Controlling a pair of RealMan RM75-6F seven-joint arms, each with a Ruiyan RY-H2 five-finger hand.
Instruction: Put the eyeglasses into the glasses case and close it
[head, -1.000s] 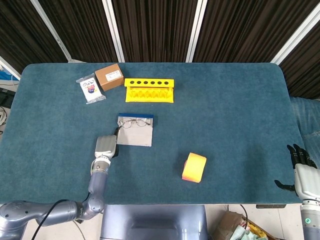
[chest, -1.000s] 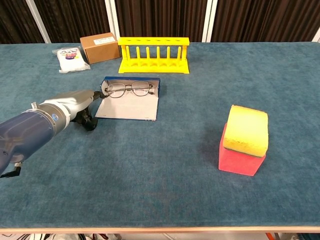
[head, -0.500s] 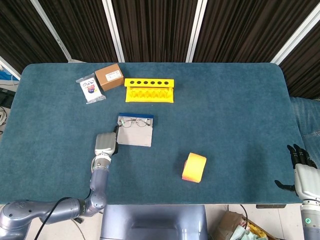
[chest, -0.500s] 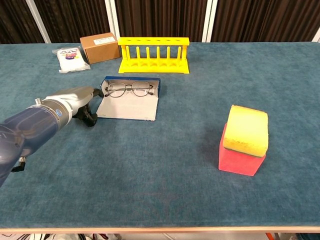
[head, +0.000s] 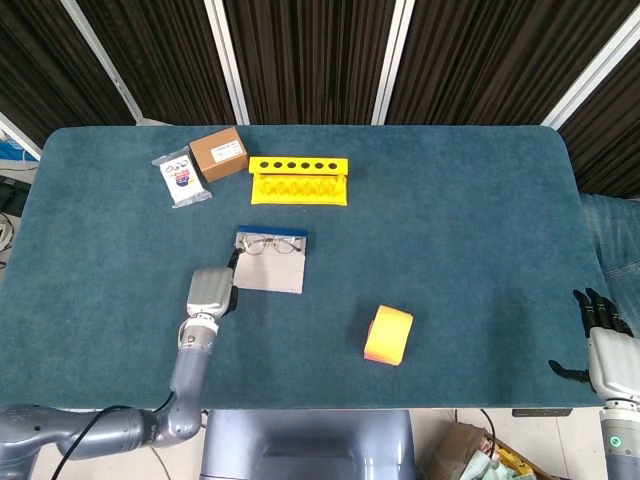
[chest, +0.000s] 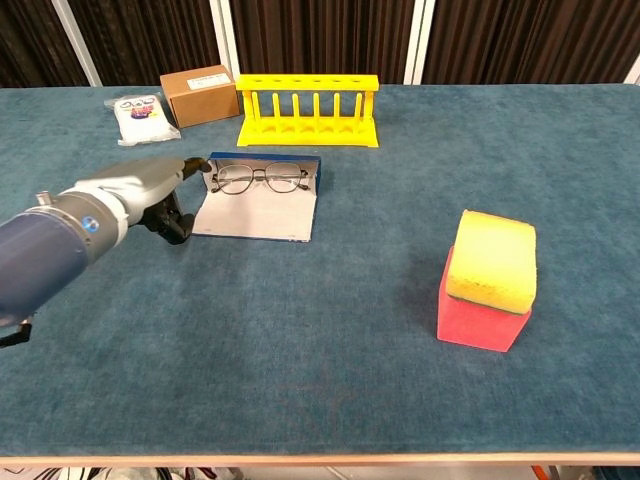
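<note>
change: left hand has lifted slightly and shifted toward the case's left edge since a second ago; case, glasses and the rest haven't moved
head view / left hand (head: 210, 291): at the lower-left corner of the glasses case (head: 270, 262), back of hand toward the camera; fingers hidden, can't tell how far they're spread; nothing visibly held
head view / eyeglasses (head: 270, 244): lying in the open case, along its blue far edge
head view / right hand (head: 603, 343): over the table's near right corner, fingers apart, holding nothing
head view / surroundings: yellow rack (head: 299, 180) behind the case, cardboard box (head: 218, 153) and small packet (head: 181, 180) far left, yellow sponge block (head: 388, 335) near right, well apart
chest view / left hand (chest: 148, 193): fingertip touching or just off the case's left end, contact unclear; dark fingers curled underneath
chest view / glasses case (chest: 262, 196): lid flat open, glasses (chest: 258, 178) inside, lenses up
chest view / obstruction: none between hand and case; rack (chest: 309, 110) just behind it
</note>
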